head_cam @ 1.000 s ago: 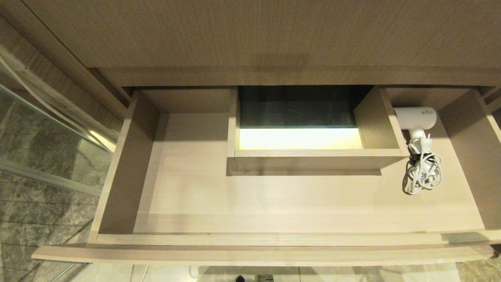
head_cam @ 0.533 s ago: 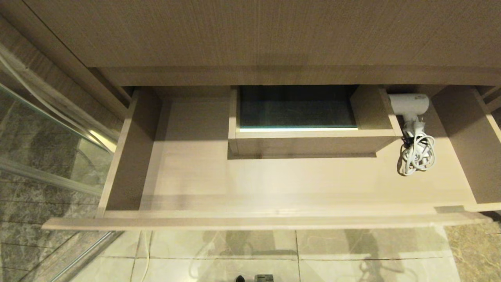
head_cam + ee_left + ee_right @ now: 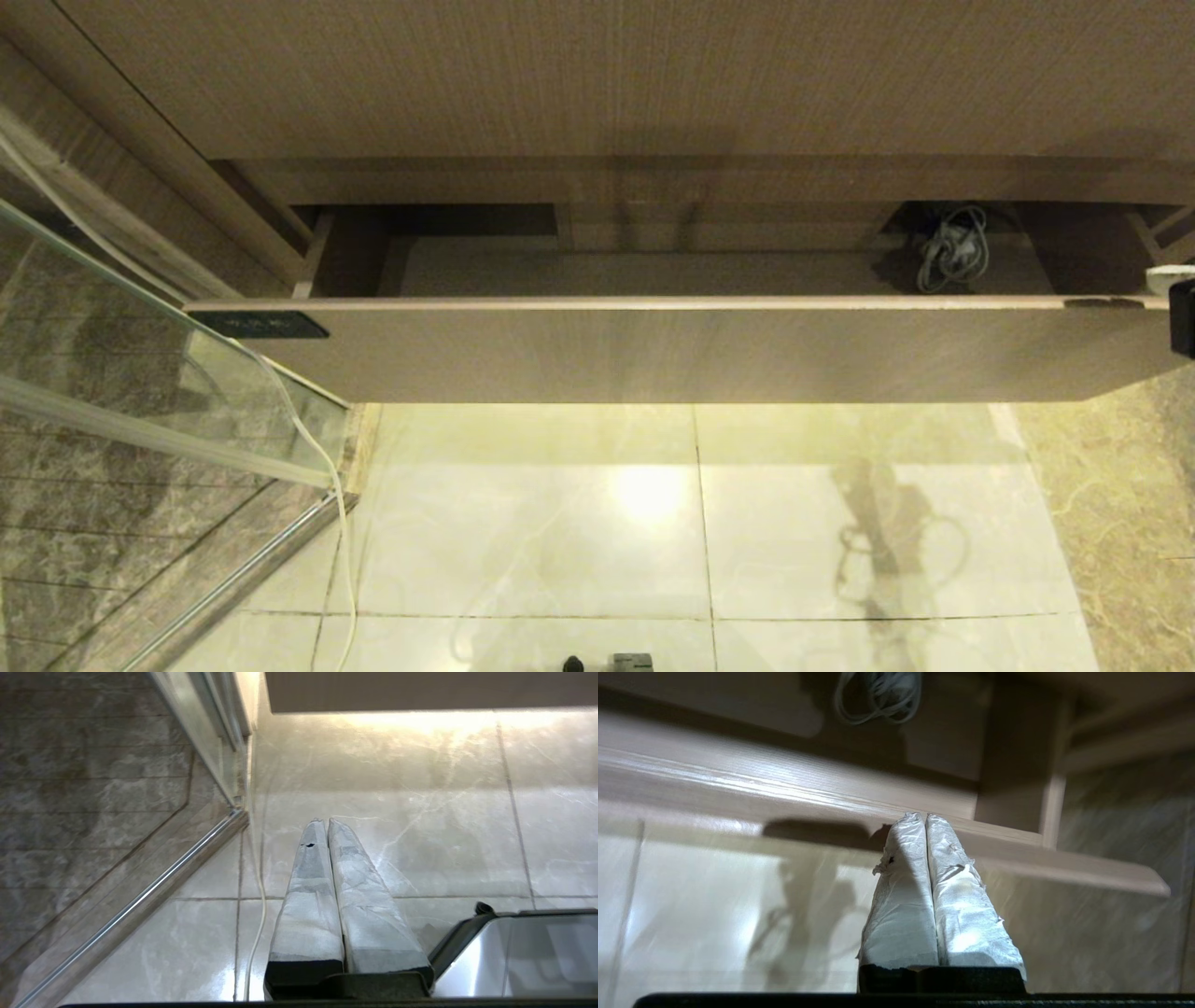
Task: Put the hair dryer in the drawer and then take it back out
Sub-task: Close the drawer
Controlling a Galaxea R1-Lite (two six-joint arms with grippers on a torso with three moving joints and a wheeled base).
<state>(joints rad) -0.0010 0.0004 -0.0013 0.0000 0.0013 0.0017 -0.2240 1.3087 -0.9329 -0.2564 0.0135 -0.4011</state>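
The light wood-grain drawer [image 3: 691,350] with a dark label [image 3: 261,324] on its front stands only a narrow gap out of the cabinet. Inside at the right lies the hair dryer's coiled cord [image 3: 952,247]; its white barrel is hidden under the counter. The right wrist view shows the same cord [image 3: 878,695] beyond the drawer's front panel [image 3: 784,793]. My right gripper [image 3: 924,815] is shut and empty, its tips against the top edge of that front near the right end; it shows at the head view's right edge [image 3: 1178,299]. My left gripper [image 3: 323,821] hangs shut and empty over the floor.
A wood-grain counter [image 3: 616,84] overhangs the drawer. A glass shower door [image 3: 140,392] with a metal rail stands at the left, and a thin white cable [image 3: 327,523] runs down beside it. Glossy floor tiles [image 3: 653,523] lie below. Part of my base [image 3: 514,952] shows by the left gripper.
The drawer has slid inward from wide open to a narrow gap, carrying the hair dryer under the counter. My right gripper has come into the head view at the right edge.
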